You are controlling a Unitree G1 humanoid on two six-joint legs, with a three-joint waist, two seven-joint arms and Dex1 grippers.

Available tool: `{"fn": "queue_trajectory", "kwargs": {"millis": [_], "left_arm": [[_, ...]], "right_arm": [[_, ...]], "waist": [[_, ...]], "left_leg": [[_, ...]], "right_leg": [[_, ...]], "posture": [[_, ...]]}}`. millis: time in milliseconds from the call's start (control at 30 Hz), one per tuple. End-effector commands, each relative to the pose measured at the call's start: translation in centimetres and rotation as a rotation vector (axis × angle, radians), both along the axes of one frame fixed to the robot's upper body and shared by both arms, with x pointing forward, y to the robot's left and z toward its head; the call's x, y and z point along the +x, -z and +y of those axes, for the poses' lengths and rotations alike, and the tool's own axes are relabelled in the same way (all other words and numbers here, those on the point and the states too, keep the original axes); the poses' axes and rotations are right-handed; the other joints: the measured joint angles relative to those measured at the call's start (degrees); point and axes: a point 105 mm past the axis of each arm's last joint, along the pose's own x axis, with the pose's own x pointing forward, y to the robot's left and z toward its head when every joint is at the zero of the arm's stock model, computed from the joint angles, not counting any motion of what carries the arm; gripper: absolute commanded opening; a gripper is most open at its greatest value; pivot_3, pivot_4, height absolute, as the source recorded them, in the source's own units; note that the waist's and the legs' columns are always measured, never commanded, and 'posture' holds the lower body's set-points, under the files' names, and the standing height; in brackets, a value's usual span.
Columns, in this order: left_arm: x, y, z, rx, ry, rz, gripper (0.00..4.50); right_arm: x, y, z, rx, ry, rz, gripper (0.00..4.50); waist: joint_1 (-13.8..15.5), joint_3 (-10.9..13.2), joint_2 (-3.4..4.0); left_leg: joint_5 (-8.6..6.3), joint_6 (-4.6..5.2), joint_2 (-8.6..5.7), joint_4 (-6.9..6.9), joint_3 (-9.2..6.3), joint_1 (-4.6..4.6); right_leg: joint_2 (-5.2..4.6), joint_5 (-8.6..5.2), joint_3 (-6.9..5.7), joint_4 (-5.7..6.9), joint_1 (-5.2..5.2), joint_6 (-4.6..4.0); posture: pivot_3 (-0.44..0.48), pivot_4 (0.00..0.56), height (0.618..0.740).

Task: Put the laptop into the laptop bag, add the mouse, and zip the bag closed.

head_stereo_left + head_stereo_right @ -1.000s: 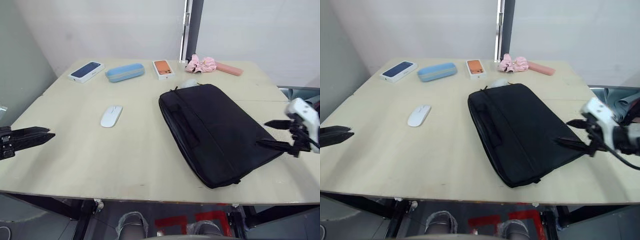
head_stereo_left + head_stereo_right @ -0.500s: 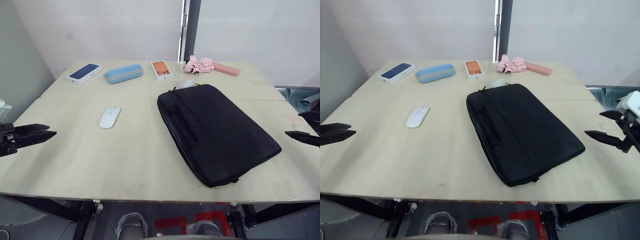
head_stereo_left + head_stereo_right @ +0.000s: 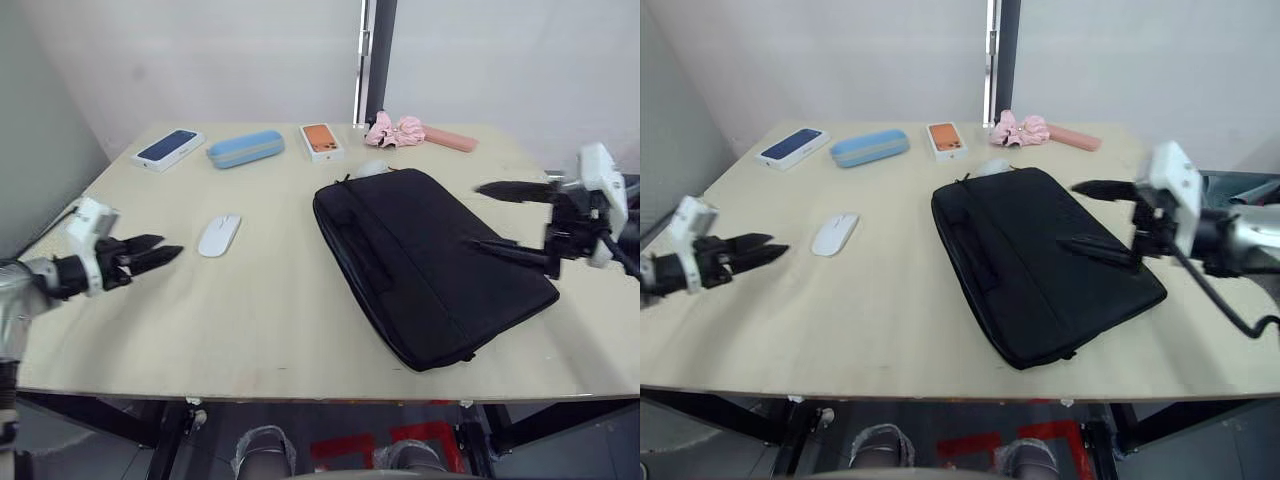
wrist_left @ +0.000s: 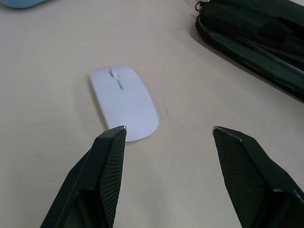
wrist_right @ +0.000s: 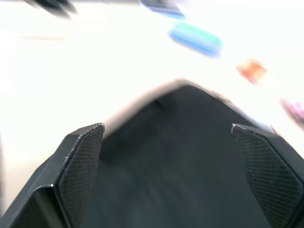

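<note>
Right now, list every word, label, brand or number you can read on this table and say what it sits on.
No text can be read.
Blue phone box: picture of a phone on the lid, any lettering too small to read.
Orange phone box: the same.
Laptop bag, mouse, light blue case: no marking visible.

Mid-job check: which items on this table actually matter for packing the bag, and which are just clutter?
For the job:
- laptop bag, lying flat on the table
- mouse, on the table beside the bag, just ahead of the open left gripper

Just lying about:
- dark blue phone box
- blue case
- orange phone box
- pink folded umbrella
</note>
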Motion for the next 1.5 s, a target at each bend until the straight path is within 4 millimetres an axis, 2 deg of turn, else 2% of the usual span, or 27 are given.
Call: {"fn": "queue_trajectory", "kwargs": {"millis": [33,133,233,267,367,667,900,1200,1400,1500], "left_arm": [[0.3,-0.9,-0.9,0.041,-0.025,-0.062,3.07],[1.0,-0.3,-2.2,0.038,-0.051,-0.074,3.07],[2.6,0.1,-1.4,0.071,-0.2,-0.096,3.07],[3.2,0.1,-1.0,0.08,-0.25,-0.107,3.59],[4.3,0.0,-0.7,0.074,-0.344,-0.11,4.45],[6.0,0.4,-2.7,0.009,-0.308,-0.062,4.45],[8.4,2.0,-2.6,0.071,-0.315,-0.035,4.45],[10.3,3.1,-4.1,0.092,-0.253,-0.029,4.45],[11.6,3.8,-3.0,0.081,-0.302,-0.015,4.45],[12.0,4.3,-3.6,0.087,-0.279,-0.003,4.45]], "right_arm": [[-0.6,-0.7,2.3,0.013,-0.079,-0.021,4.48],[-0.9,-1.2,3.9,0.012,-0.136,-0.035,4.48],[-0.5,-1.1,4.5,0.005,-0.136,-0.033,4.48],[-0.4,-1.1,4.5,0.007,-0.132,-0.032,4.5],[-0.1,-0.9,4.2,0.002,-0.12,-0.035,4.5],[0.2,-0.9,3.9,-0.011,-0.097,-0.064,4.5],[0.1,-1.0,4.2,-0.012,-0.094,-0.085,4.5],[-0.3,-0.7,4.8,-0.019,-0.085,-0.082,4.5],[-0.6,-0.9,5.1,-0.019,-0.088,-0.096,4.5],[-0.6,-1.0,5.2,-0.022,-0.086,-0.098,4.5]], "waist": [[0.1,0.0,0.0],[0.2,0.0,0.02],[0.6,0.0,0.02],[0.6,0.0,0.01],[0.6,0.0,0.01],[0.5,0.0,0.0],[0.6,0.0,0.0],[0.7,0.0,0.01],[0.7,0.0,0.01],[0.8,0.0,0.0]], "left_leg": [[0.0,0.0,0.0,0.0,-0.01,-0.01],[0.0,0.0,-0.06,0.02,0.01,-0.01],[0.0,0.0,-0.08,0.07,-0.02,-0.01],[0.0,-0.01,-0.07,0.1,-0.06,-0.03],[0.0,-0.01,-0.06,0.19,-0.14,-0.1],[0.0,-0.02,-0.06,0.21,-0.13,-0.12],[0.0,-0.02,-0.08,0.21,-0.12,-0.12],[0.0,-0.03,-0.08,0.2,-0.15,-0.18],[0.0,-0.03,-0.09,0.21,-0.15,-0.18],[0.0,-0.03,-0.09,0.19,-0.16,-0.19]], "right_leg": [[0.0,0.0,-0.01,-0.01,-0.01,0.0],[-0.04,0.0,0.02,0.01,0.01,0.0],[-0.07,0.0,0.0,0.05,0.03,0.0],[-0.05,0.0,-0.03,0.05,0.05,0.0],[-0.04,0.01,-0.08,0.08,0.05,0.01],[-0.04,0.01,-0.06,0.09,0.03,0.02],[-0.05,0.01,-0.05,0.08,0.03,0.02],[-0.05,0.02,-0.08,0.06,0.01,0.03],[-0.06,0.03,-0.06,0.06,0.02,0.04],[-0.06,0.03,-0.08,0.03,0.01,0.04]], "posture": [[0.0,0.15,0.74],[0.0,0.15,0.74],[0.0,0.15,0.74],[0.0,0.15,0.74],[0.0,0.15,0.74],[0.0,0.15,0.74],[0.0,0.15,0.74],[0.0,0.15,0.74],[0.0,0.15,0.74],[0.0,0.15,0.74]]}}
